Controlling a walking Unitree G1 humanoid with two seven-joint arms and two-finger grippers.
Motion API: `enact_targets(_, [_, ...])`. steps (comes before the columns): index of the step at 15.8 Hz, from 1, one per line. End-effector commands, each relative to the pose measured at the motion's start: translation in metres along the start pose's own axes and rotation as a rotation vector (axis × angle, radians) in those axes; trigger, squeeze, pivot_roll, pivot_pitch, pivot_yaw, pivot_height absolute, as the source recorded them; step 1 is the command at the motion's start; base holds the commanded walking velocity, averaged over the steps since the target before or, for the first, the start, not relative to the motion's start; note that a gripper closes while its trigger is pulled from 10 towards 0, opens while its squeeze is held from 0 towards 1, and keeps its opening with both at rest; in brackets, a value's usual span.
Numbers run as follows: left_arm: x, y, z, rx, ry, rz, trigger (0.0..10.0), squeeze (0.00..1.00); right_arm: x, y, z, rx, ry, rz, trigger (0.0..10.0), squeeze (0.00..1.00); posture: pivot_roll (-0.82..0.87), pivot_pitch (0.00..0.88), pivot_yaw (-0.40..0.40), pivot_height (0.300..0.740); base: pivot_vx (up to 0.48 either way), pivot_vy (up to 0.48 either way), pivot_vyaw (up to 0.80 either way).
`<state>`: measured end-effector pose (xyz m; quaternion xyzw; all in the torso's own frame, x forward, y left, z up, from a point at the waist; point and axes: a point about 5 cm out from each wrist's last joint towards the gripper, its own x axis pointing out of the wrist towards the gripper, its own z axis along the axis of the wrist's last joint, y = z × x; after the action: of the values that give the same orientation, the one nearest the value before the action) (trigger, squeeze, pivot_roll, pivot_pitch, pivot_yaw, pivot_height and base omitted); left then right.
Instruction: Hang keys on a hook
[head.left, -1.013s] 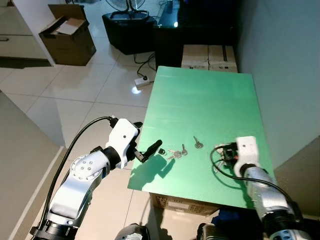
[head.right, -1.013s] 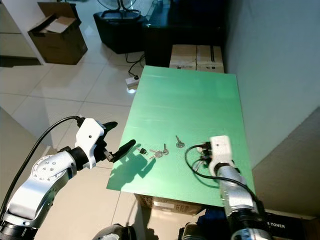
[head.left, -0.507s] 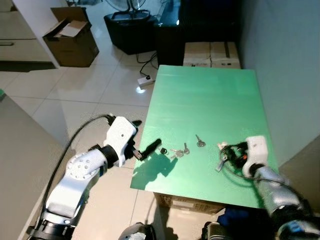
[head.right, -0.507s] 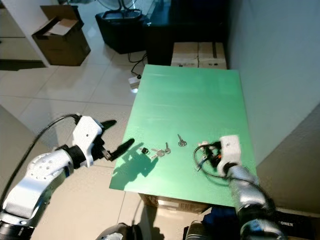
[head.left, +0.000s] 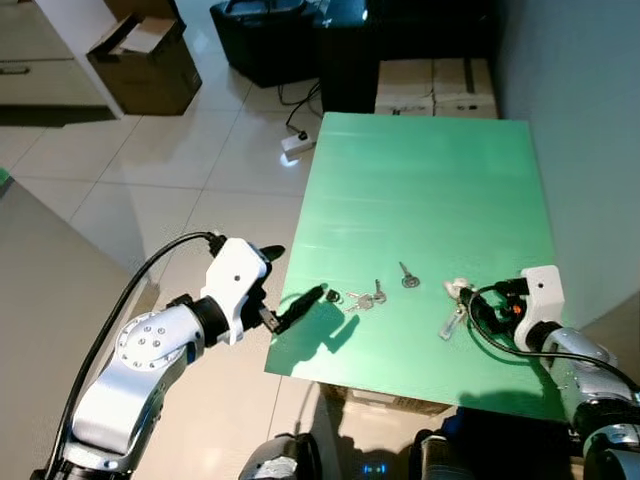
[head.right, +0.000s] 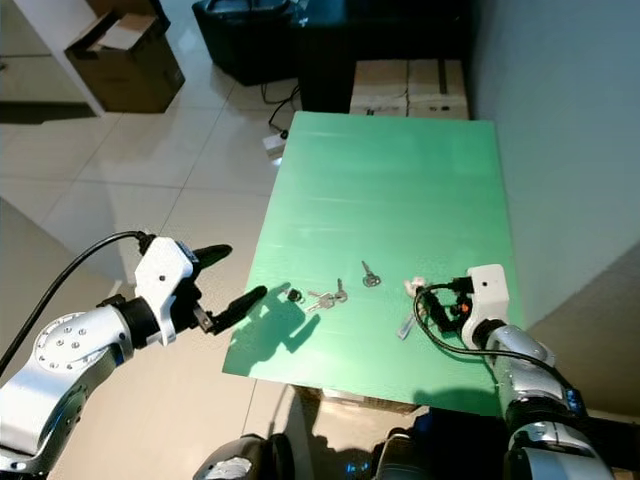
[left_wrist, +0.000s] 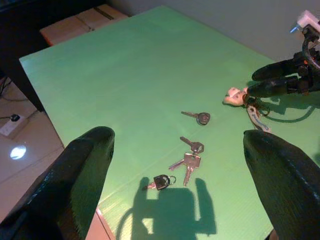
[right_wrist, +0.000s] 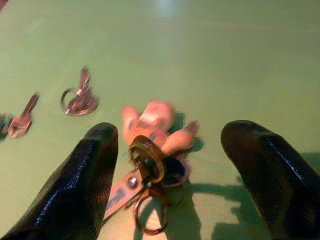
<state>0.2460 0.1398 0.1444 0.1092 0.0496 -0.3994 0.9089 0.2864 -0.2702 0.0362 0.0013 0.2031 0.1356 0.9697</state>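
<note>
Glossy pale floor tiles (head.left: 150, 190) surround a flat, matte green rectangular table top (head.left: 430, 190), which carries all the loose items; an open brown cardboard box (head.left: 145, 60) and stacked cartons (head.left: 435, 85) stand well beyond its far edge, and a grey wall (head.left: 580, 120) runs along its right side. No hook can be made out in any view, so the hanging step appears not yet begun; as judged from the layout, no key has been lifted and the whole task remains. The target bunch, a set of metal keys on a dull brass ring with a small pink soft-looking figure charm and a flat strap tag (right_wrist: 150, 150), lies flat on the table between the two long black fingers of the right gripper (right_wrist: 170, 175), which stand wide apart on either side of it without gripping. Three other items lie nearer the table's left front edge: a single silver key with a round dark head (left_wrist: 199, 117), a pair of thin silver keys on a small ring (left_wrist: 189, 157), and a small black fob on a ring (left_wrist: 160, 181). Near that left edge, the left gripper (head.left: 290, 300) hovers with its fingers spread apart, holding nothing. Metal keys are thin and lie flush, so a pinch at the ring or charm would probably be easier.
</note>
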Motion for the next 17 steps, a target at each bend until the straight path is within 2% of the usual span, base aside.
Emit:
enact_targets(1, [-0.003, -0.003, -0.002, -0.005, 0.018, -0.017, 10.0, 0.0, 0.0, 0.003, -0.005, -0.029, 0.038, 0.044, 10.0, 0.0, 0.11, 0.224, 0.169, 0.74, 0.0, 0.0, 0.0])
enact_targets(3, [-0.003, -0.005, -0.002, -0.012, 0.023, -0.02, 10.0, 0.0, 0.0, 0.008, -0.012, -0.098, 0.092, 0.093, 10.0, 0.0, 0.1, 0.225, 0.165, 0.74, 0.0, 0.0, 0.0])
enact_targets(6, [-0.003, -0.006, -0.002, -0.016, 0.027, -0.02, 10.0, 0.0, 0.0, 0.008, -0.013, -0.088, 0.097, 0.092, 10.0, 0.0, 0.11, 0.222, 0.163, 0.74, 0.0, 0.0, 0.0])
enact_targets(7, [-0.005, -0.007, -0.002, -0.02, 0.031, -0.02, 10.0, 0.0, -0.001, 0.006, -0.014, -0.085, 0.101, 0.078, 9.7, 0.0, 0.1, 0.218, 0.159, 0.74, 0.0, 0.0, 0.0])
enact_targets(10, [-0.007, -0.008, -0.003, -0.026, 0.036, -0.02, 10.0, 0.0, -0.005, 0.001, -0.016, -0.068, 0.104, 0.062, 6.6, 0.0, 0.1, 0.211, 0.158, 0.74, 0.0, 0.0, 0.0])
enact_targets(11, [-0.007, -0.008, -0.003, -0.026, 0.036, -0.02, 10.0, 0.0, -0.005, 0.001, -0.016, -0.068, 0.104, 0.062, 6.6, 0.0, 0.1, 0.211, 0.158, 0.74, 0.0, 0.0, 0.0])
enact_targets(12, [-0.007, -0.009, -0.003, -0.029, 0.037, -0.018, 10.0, 0.0, -0.005, 0.0, -0.015, -0.053, 0.093, 0.061, 4.9, 0.0, 0.1, 0.211, 0.161, 0.74, 0.0, 0.0, 0.0])
enact_targets(13, [-0.008, -0.009, -0.004, -0.03, 0.037, -0.018, 10.0, 0.0, -0.005, 0.0, -0.014, -0.045, 0.086, 0.06, 4.7, 0.0, 0.1, 0.211, 0.163, 0.74, 0.0, 0.0, 0.0])
enact_targets(14, [-0.009, -0.01, -0.004, -0.034, 0.039, -0.018, 10.0, 0.0, -0.003, 0.001, -0.012, -0.041, 0.081, 0.057, 3.3, 0.0, 0.1, 0.21, 0.164, 0.74, 0.0, 0.0, 0.0])
enact_targets(15, [-0.01, -0.01, -0.004, -0.035, 0.041, -0.019, 10.0, 0.0, -0.001, 0.002, -0.011, -0.045, 0.084, 0.058, 3.2, 0.0, 0.1, 0.208, 0.166, 0.74, 0.0, 0.0, 0.0])
enact_targets(16, [-0.011, -0.01, -0.004, -0.036, 0.043, -0.02, 10.0, 0.0, 0.0, 0.004, -0.011, -0.047, 0.088, 0.06, 2.1, 0.0, 0.11, 0.205, 0.169, 0.74, 0.0, 0.0, 0.0])
enact_targets(17, [-0.01, -0.009, -0.004, -0.035, 0.044, -0.02, 10.0, 0.0, 0.002, 0.005, -0.01, -0.045, 0.088, 0.062, 1.6, 0.0, 0.11, 0.206, 0.173, 0.74, 0.0, 0.0, 0.0])
